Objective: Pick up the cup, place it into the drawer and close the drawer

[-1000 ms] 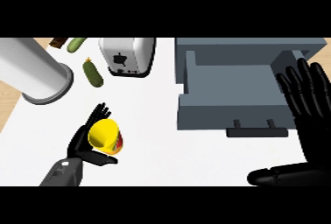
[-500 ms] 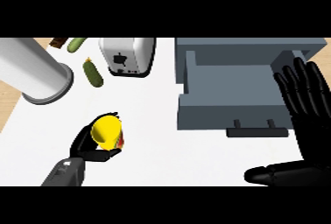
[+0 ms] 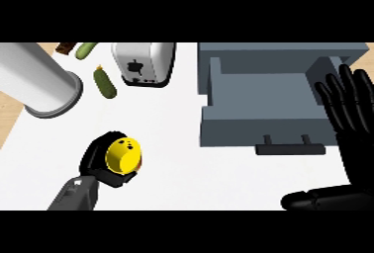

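The left robot hand sits at the near left of the white counter, its black fingers curled round the small yellow cup. The cup shows between the fingers and thumb, its yellow side facing up with a few dark specks near the far end. A grey forearm runs from that robot hand to the near edge of the view.

The right robot hand stands at the right edge with its fingers straight and spread, pointing away toward the far side, holding nothing. It overlaps the right wall of the open grey drawer.

The drawer lies far and right of the cup, well apart from it, pulled out so that its flat grey inside shows. Its front panel faces the near side and carries a dark bar handle on two short posts.

On the far left stands a large silver cylinder, tilted in the view. Just right of it lies a green cucumber, with a second green vegetable farther back. A silver toaster stands between the cucumber and the drawer.
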